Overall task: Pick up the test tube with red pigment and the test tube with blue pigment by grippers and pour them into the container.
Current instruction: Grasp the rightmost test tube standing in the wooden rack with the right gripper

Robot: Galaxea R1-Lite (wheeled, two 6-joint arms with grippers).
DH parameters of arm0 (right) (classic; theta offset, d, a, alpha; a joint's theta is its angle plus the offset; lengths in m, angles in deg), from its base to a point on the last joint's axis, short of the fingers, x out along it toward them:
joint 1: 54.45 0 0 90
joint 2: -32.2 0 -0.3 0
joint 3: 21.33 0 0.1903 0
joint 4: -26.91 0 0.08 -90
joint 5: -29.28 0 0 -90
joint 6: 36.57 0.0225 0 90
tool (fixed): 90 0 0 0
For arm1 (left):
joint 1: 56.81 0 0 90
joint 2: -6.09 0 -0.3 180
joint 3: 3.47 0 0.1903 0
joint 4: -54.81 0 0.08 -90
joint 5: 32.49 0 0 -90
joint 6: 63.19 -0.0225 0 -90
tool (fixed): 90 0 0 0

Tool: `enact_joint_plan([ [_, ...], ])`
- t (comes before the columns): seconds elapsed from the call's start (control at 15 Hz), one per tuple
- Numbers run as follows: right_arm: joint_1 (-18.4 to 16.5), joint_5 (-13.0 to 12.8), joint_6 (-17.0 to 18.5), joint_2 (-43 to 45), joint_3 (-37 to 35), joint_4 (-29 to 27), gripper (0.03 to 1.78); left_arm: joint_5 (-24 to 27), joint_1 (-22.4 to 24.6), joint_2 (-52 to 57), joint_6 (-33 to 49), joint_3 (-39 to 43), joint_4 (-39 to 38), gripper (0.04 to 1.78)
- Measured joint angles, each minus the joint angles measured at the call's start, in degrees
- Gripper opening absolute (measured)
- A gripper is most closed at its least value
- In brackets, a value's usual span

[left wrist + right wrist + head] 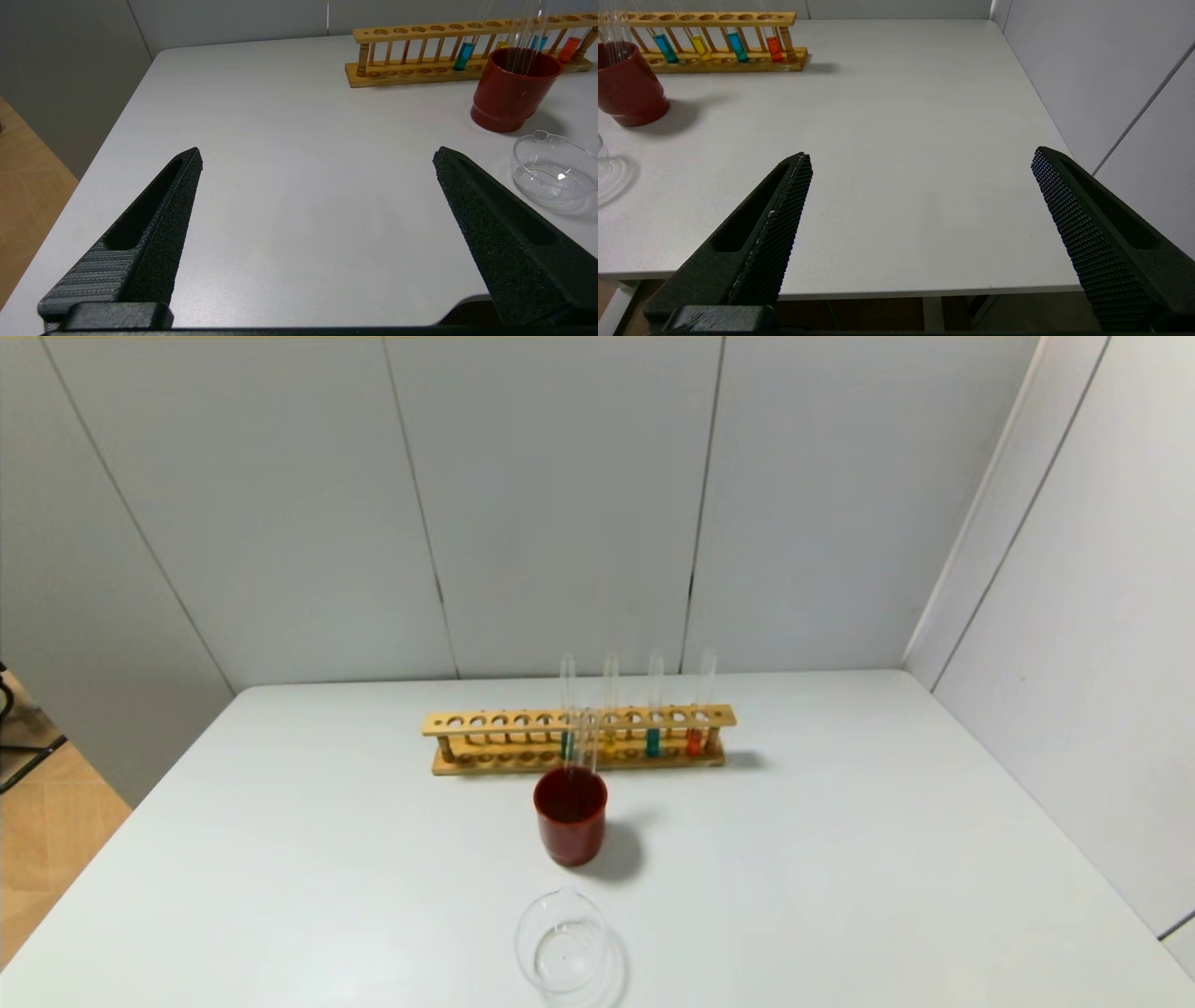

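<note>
The test tube with red pigment (694, 741) stands at the right end of a wooden rack (485, 722), and the test tube with blue pigment (653, 741) stands just left of it. Both show in the right wrist view, the red tube (774, 48) and the blue tube (737, 46), and in the left wrist view, the red tube (570, 46) and the blue tube (539, 42). The clear glass container (563, 952) sits empty near the table's front edge. My left gripper (317, 156) and right gripper (922, 158) are open and empty over the front of the table, both out of the head view.
A dark-red cup (570, 821) holding clear empty tubes stands between the rack and the container. A yellow-bottomed tube (609, 742) and a green-bottomed tube (567, 744) also stand in the rack. Walls close off the back and the right side.
</note>
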Motion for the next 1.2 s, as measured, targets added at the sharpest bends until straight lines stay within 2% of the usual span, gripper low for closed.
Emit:
enact_joint_plan([
  [0.4,0.1,0.4,-0.2,0.0,-0.1,0.1,1.72,0.0,0.0,0.0,0.0,0.0,0.0,1.75],
  [0.67,0.0,1.0,-2.0,0.0,0.4,0.4,1.72,0.0,0.0,0.0,0.0,0.0,0.0,1.75],
  [0.8,0.0,2.9,-2.1,0.0,4.6,-0.6,1.72,0.0,0.0,0.0,0.0,0.0,0.0,1.75],
  [1.0,0.1,7.7,-2.0,-2.4,13.5,-4.3,1.72,0.0,0.0,0.0,0.0,0.0,0.0,1.75],
  [1.2,0.5,9.1,-1.7,-9.1,21.7,-4.7,1.72,0.0,0.0,0.0,0.0,0.0,0.0,1.75],
])
